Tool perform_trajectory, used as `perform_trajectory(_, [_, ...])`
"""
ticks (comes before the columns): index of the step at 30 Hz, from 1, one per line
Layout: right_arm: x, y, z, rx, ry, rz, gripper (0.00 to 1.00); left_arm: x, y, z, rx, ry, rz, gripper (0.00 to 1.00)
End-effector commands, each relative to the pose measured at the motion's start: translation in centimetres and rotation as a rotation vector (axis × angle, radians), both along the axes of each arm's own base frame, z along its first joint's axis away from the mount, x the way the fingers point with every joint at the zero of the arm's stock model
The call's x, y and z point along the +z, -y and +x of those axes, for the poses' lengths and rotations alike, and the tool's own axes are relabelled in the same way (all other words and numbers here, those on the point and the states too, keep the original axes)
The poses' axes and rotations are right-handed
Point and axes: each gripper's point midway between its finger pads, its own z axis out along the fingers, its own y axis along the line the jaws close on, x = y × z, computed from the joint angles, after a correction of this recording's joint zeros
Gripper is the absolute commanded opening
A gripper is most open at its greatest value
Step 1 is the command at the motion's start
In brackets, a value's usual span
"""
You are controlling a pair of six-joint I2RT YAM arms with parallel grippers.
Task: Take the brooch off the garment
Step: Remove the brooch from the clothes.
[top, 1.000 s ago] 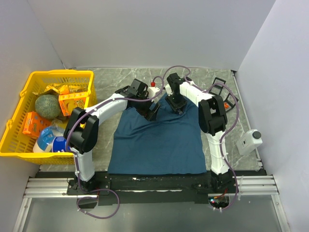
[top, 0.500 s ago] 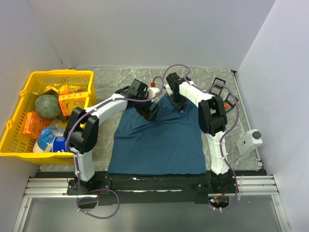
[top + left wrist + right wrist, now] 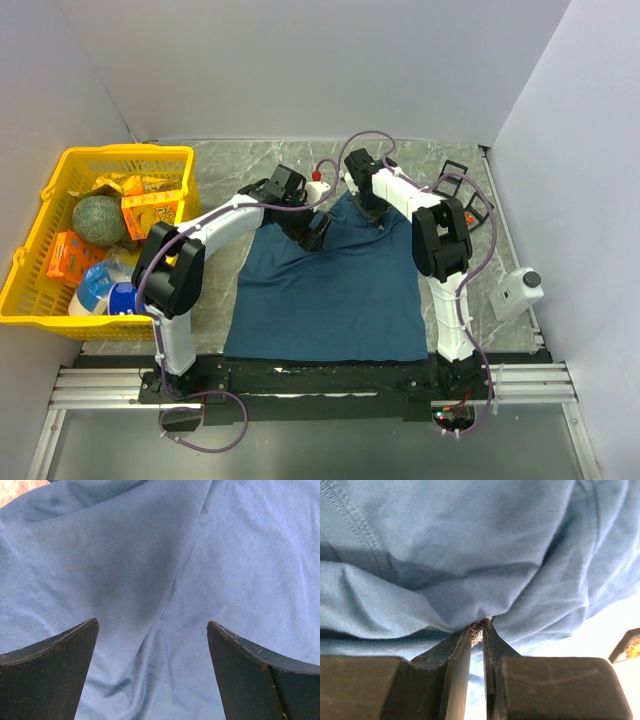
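Note:
The dark teal garment (image 3: 325,290) lies spread on the table between the two arms. At its far edge my right gripper (image 3: 372,212) is shut on a small glittery brooch (image 3: 477,630). The brooch shows only as a sparkling sliver between the fingertips, and the cloth (image 3: 445,540) bunches and pulls up around it. My left gripper (image 3: 315,232) stands wide open over the cloth (image 3: 200,555) just left of that spot. Its two fingers frame a soft fold and nothing is between them.
A yellow basket (image 3: 30,270) full of groceries stands at the left. A black wire rack (image 3: 465,195) and a white device (image 3: 520,290) are at the right.
My right gripper's jaws have closed from half open onto the brooch and have shifted slightly toward the far side. The left arm has not moved.

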Motion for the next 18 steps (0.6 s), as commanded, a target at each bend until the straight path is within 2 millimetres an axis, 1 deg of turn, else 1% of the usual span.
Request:
perform_trajectory(1, [4.1,1.0,1.0,-0.015,0.104,-0.016,0.00,3.0,0.9,0.1,-0.019,0.059,-0.069,0.96])
perform_trajectory(5, [5.6,1.0,1.2,-0.009,0.134,-0.008,0.00,3.1,0.9,0.1,-0.017,0.057,-0.068,0.96])
perform_trajectory(6, [6.2,0.9,1.2,-0.006,0.146,-0.001,0.00,3.0,0.9,0.2,-0.017,0.061,-0.065,0.96])
perform_trajectory(9, [7.3,0.8,1.2,0.001,0.156,0.007,0.00,3.4,0.9,0.3,-0.017,0.067,-0.067,0.96])
perform_trajectory(11, [7.6,0.8,0.8,0.008,0.133,0.009,0.00,3.4,0.9,0.3,-0.021,0.068,-0.064,0.96])
perform_trajectory(12, [8.2,0.7,0.9,0.011,0.141,0.017,0.00,3.6,0.9,0.4,-0.020,0.070,-0.064,0.96])
perform_trajectory(13, [8.4,0.7,0.5,0.014,0.125,0.016,0.00,3.6,0.9,0.4,-0.022,0.072,-0.063,0.96])
perform_trajectory(16, [9.2,0.0,0.0,0.038,0.109,0.061,0.00,4.1,1.0,0.4,-0.029,0.079,-0.066,0.96])
perform_trajectory(17, [9.4,-0.3,-0.6,0.047,0.087,0.079,0.00,4.2,1.0,0.4,-0.034,0.083,-0.066,0.96])
perform_trajectory(18, [9.7,-1.0,-0.9,0.060,0.077,0.119,0.00,4.5,1.1,0.5,-0.040,0.089,-0.071,0.96])
